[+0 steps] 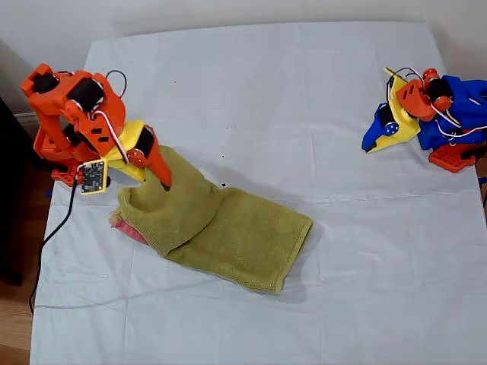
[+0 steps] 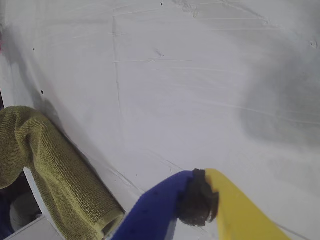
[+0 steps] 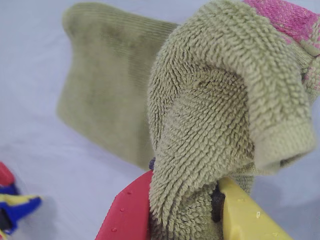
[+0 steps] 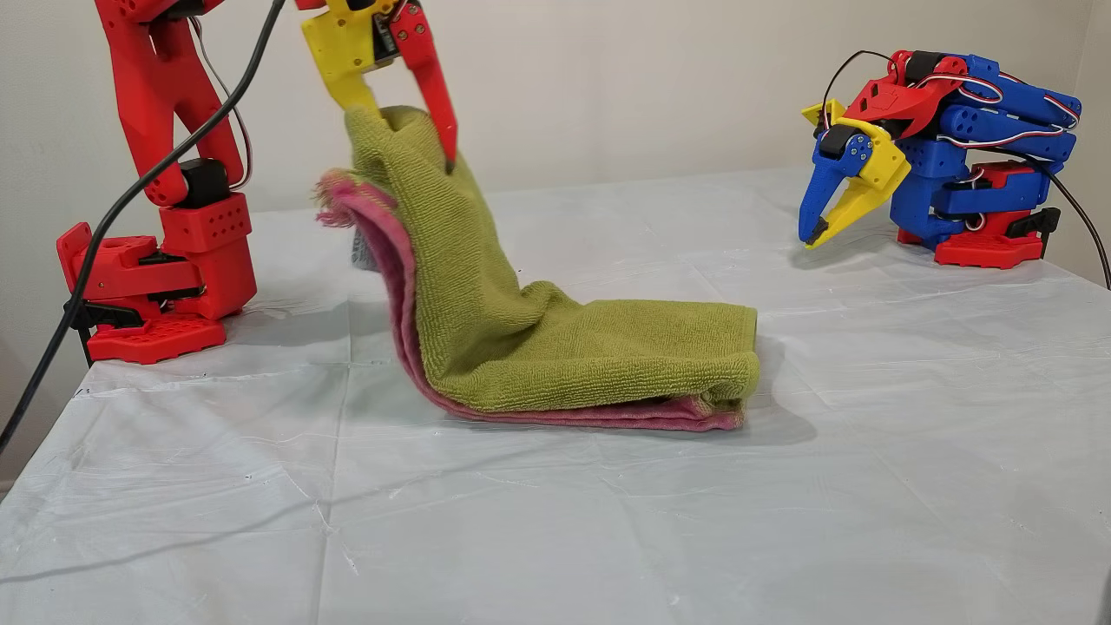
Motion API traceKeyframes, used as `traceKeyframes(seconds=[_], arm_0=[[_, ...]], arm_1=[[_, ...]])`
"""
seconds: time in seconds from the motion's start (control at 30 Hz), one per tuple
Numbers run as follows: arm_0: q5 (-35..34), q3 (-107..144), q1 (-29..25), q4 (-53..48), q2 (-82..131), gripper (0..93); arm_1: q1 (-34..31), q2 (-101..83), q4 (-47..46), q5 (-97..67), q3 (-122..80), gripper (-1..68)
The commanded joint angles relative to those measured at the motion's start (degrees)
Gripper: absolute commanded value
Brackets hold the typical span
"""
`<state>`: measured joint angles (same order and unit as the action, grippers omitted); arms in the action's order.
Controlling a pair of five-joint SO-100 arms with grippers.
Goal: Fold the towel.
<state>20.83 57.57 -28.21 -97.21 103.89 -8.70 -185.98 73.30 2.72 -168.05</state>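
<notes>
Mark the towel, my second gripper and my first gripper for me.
towel (image 4: pixel 599 347): other view, flat folded part on the table.
my second gripper (image 4: pixel 408 113): other view, between fingertips, over the lifted towel end.
my first gripper (image 4: pixel 816 236): other view, at the closed fingertips.

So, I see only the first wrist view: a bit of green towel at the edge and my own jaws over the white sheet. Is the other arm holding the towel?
Observer: Yes. My second gripper is shut on one end of the towel and holds that end up off the sheet.
Operator: And the rest of the towel, is it in the air too?
Observer: No. In the other view the opposite end lies flat on the white sheet, folded in layers.
Operator: Is my first gripper near to it?
Observer: No. My first gripper sits at the exterior view's right, apart from the towel, with nothing between its jaws.
</notes>
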Motion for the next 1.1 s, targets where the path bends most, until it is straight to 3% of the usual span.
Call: traceKeyframes(seconds=[0.0, 0.33, 0.63, 0.87, 1.07], arm_0=[[-9.0, -4.1, 2.3, 9.7, 2.5, 0.1], [-21.5, 5.7, 4.7, 30.5, 2.5, 0.1], [-17.1, 8.8, 6.7, 31.4, 1.9, 0.1], [-28.7, 21.7, 7.6, 48.7, 4.6, 0.1], [-28.0, 26.7, 7.8, 51.4, 6.2, 0.1]], arm_1=[[0.4, -12.3, 0.1, -0.3, -5.7, 0.1], [0.4, -12.3, 0.1, -0.3, -5.7, 0.1], [0.4, -12.3, 0.1, -0.3, -5.7, 0.1], [0.4, -12.3, 0.1, -0.3, -5.7, 0.1], [0.4, -12.3, 0.1, -0.3, -5.7, 0.1]])
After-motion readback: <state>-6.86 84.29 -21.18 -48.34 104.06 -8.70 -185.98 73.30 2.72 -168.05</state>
